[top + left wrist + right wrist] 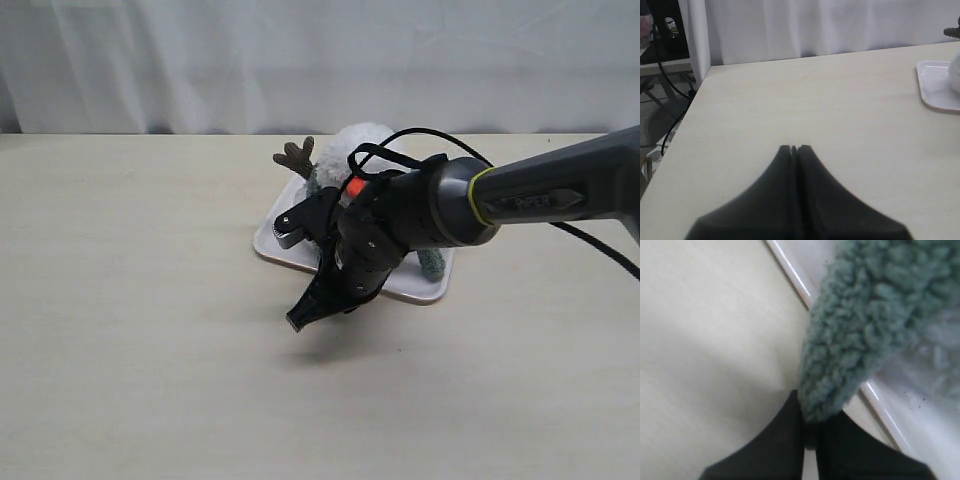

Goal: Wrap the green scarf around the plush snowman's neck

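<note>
exterior view: the plush snowman (365, 145) sits on a white tray (272, 240) on the counter (120, 320). the green scarf (432, 262) shows at both its sides, and the right arm hides its front.
left wrist view: left jaws clenched on nothing, well apart from the tray.
right wrist view: right jaws clenched on the scarf's rounded end, just off the tray rim.
progress: seemingly draped behind the neck; crossing the end over the front and letting go remain.

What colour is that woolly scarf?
Muted sage green; the scarf shows best in the right wrist view.
</note>
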Controlling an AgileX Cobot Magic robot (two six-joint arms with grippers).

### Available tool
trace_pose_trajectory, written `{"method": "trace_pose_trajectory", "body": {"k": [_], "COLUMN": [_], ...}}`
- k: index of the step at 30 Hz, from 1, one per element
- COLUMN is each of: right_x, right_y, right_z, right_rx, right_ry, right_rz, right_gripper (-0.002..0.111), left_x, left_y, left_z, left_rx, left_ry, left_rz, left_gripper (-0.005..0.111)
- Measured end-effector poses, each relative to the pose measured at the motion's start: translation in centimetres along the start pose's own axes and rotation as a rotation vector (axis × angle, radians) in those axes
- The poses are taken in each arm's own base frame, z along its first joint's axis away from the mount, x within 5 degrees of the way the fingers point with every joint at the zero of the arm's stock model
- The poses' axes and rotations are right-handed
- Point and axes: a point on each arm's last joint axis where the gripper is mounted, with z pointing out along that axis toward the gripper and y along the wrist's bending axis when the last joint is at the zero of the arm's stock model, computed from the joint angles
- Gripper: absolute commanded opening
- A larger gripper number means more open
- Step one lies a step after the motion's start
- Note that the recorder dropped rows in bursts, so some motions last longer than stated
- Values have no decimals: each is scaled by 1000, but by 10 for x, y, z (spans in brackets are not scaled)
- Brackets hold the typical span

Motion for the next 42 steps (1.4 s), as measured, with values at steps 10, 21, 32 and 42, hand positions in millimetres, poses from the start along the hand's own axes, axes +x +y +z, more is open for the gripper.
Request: {"method": "trace_pose_trajectory", "body": {"k": [10,21,32,42], "right_x": [-7,14,32,29], "right_y": [-12,-59,-96,-93], "right_z": [-51,-83,-53,-45], "right_rx": [31,165,120,109], "right_ry": [-16,166,-45,-183], "right_rz": [34,134,231,116], "right_gripper": [53,54,54,54], "left_x": [0,0,0,0], "left_y": [0,0,0,0], "left_z": [0,0,0,0], "left_rx": [0,0,0,0], "left_ry": [0,0,0,0], "left_rz": [0,0,0,0], "left_gripper": [0,0,0,0]}}
